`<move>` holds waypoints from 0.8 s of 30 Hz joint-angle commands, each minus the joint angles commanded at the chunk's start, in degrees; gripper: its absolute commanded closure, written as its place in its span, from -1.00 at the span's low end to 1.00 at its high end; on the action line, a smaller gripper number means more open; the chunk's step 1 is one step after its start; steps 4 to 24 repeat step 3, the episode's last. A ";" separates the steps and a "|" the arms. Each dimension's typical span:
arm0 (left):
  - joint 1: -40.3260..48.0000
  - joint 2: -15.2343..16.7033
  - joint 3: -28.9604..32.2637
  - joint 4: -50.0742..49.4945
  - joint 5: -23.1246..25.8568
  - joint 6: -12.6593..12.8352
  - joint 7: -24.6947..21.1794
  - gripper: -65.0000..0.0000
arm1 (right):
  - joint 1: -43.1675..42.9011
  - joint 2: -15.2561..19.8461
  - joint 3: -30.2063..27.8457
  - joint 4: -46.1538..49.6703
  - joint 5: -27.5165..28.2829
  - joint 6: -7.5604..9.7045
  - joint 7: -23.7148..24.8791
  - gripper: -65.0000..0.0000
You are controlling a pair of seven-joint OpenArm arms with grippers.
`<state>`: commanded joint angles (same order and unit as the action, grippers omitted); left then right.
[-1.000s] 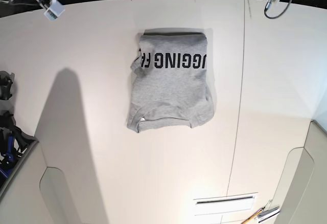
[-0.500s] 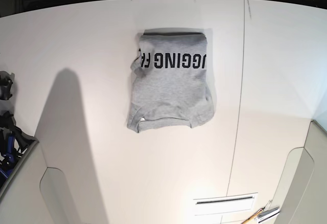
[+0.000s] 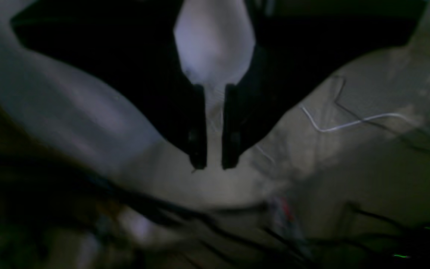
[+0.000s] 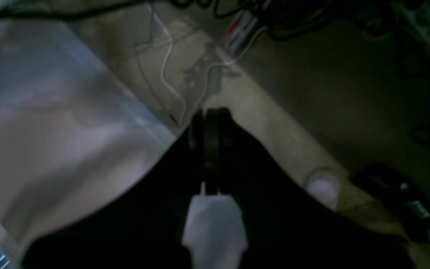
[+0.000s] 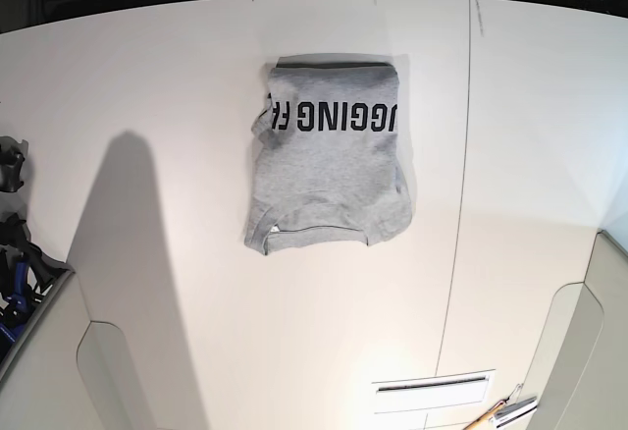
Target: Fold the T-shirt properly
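The big white table [image 5: 147, 77] holds the T-shirt [image 5: 324, 170], which lies near the far middle, folded into a neat block with black letters across its top. It looks soft, light and floppy, so I think it would sag if lifted by one spot; two corners of an edge look like the best places to hold. The left end effector [image 3: 214, 164] is open a little and holds nothing. The right end effector [image 4: 210, 114] is pressed together, empty.

Soft matt heather-grey cloth T-shirt [image 5: 327, 163] (printed black lettering), smooth matt white table [image 5: 177, 86]
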<state>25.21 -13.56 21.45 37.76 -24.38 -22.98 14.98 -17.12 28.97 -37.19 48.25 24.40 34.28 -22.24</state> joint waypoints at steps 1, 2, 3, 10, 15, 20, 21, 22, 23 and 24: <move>-0.76 0.13 0.28 0.00 0.00 1.88 0.00 0.74 | 0.07 -0.31 0.00 0.00 -0.02 -0.02 -0.02 1.00; -1.40 0.24 0.33 0.00 -0.02 3.06 0.00 0.74 | 0.13 -0.44 0.00 0.00 -0.02 -0.02 -0.04 1.00; -1.84 0.31 0.33 0.00 -0.02 3.54 0.00 0.74 | 0.15 -0.46 0.00 0.02 0.00 -0.02 -0.02 1.00; -1.84 0.31 0.33 0.00 -0.02 3.54 0.00 0.74 | 0.15 -0.46 0.00 0.02 0.00 -0.02 -0.02 1.00; -1.84 0.31 0.33 0.00 -0.02 3.54 0.00 0.74 | 0.15 -0.46 0.00 0.02 0.00 -0.02 -0.02 1.00; -1.84 0.31 0.33 0.00 -0.02 3.54 0.00 0.74 | 0.15 -0.46 0.00 0.02 0.00 -0.02 -0.02 1.00; -1.84 0.31 0.33 0.00 -0.02 3.54 0.00 0.74 | 0.15 -0.46 0.00 0.02 0.00 -0.02 -0.02 1.00; -1.84 0.31 0.33 0.00 -0.02 3.54 0.00 0.74 | 0.15 -0.46 0.00 0.02 0.00 -0.02 -0.02 1.00; -1.84 0.31 0.33 0.00 -0.02 3.54 0.00 0.74 | 0.15 -0.46 0.00 0.02 0.00 -0.02 -0.02 1.00; -1.84 0.31 0.33 0.00 -0.02 3.54 0.00 0.74 | 0.15 -0.46 0.00 0.02 0.00 -0.02 -0.02 1.00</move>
